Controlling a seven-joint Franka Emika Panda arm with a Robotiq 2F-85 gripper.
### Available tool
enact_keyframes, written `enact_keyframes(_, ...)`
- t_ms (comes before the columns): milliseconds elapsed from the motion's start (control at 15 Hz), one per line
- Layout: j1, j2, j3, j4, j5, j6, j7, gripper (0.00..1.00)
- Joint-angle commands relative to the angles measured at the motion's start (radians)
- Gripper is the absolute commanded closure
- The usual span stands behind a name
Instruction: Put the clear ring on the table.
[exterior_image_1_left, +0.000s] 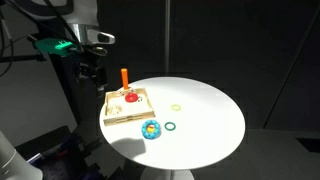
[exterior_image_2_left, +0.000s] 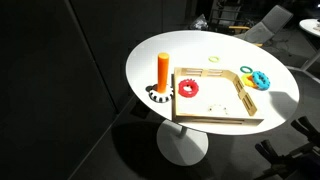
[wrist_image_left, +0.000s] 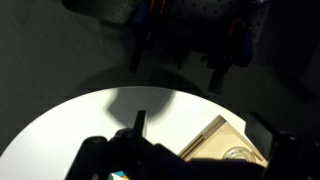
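The clear ring (wrist_image_left: 239, 153) lies on the square wooden peg board (wrist_image_left: 210, 140) near one corner; I can only faintly make it out in the exterior views. The board (exterior_image_1_left: 128, 108) sits on the round white table (exterior_image_1_left: 205, 110) and also shows in an exterior view (exterior_image_2_left: 215, 100). My gripper (exterior_image_1_left: 91, 72) hangs above and just off the table's edge, beside the board and apart from the ring. In the wrist view its dark fingers (wrist_image_left: 195, 162) stand wide apart with nothing between them.
An orange peg (exterior_image_1_left: 124, 77) stands at the board's edge, with a black-and-white ring (exterior_image_2_left: 159, 96) at its base. A red ring (exterior_image_2_left: 188, 88) lies on the board. Yellow (exterior_image_1_left: 176, 106), green (exterior_image_1_left: 170, 126) and blue (exterior_image_1_left: 151, 129) rings lie on the table.
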Motion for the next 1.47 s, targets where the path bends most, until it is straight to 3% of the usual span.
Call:
enact_keyframes(0,-0.001,0.000,0.001,0.001,0.001,-0.002,0.000,0.00)
enact_keyframes(600,0.000,0.055,0.012,0.036,-0.007,0.034,0.015,0.00)
enact_keyframes(1400,0.071,0.378,0.116,0.191,0.012,0.376,0.049,0.00)
